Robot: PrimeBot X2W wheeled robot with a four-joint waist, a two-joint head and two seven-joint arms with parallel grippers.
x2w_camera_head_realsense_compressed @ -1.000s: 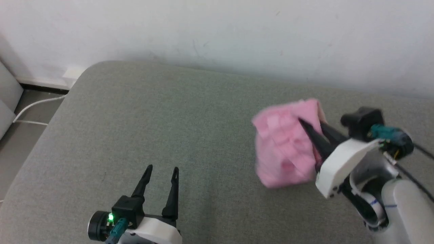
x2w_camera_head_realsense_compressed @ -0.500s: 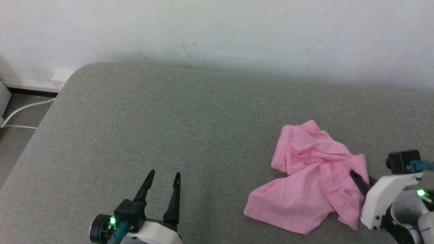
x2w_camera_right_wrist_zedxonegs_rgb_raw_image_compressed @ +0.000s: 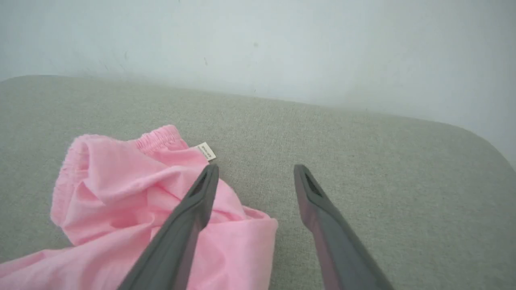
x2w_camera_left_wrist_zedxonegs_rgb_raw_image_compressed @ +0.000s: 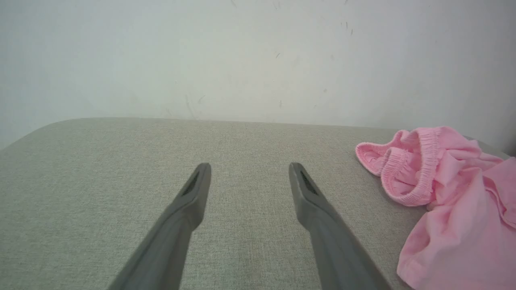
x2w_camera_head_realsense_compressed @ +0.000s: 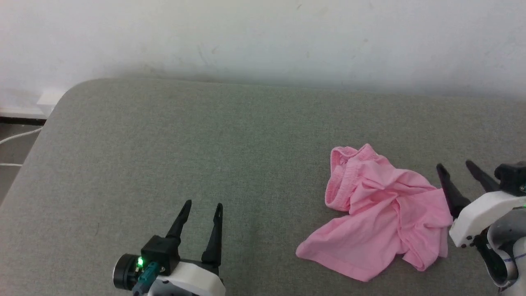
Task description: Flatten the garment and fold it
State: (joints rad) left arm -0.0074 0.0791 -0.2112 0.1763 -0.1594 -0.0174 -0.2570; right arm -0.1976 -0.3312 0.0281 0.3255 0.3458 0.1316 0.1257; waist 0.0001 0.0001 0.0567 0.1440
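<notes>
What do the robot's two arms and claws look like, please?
The left claw and the right claw each have two long, tapered black fingers on a white housing. A black block with a green light and a teal plug sits by the left one. The right forearm is pale grey.

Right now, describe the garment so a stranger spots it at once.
Start at the grey-green cushion below the white wall. On its right side, beside the right end effector, lie crumpled pink shorts. They are the one pink thing, with a gathered waistband.
</notes>
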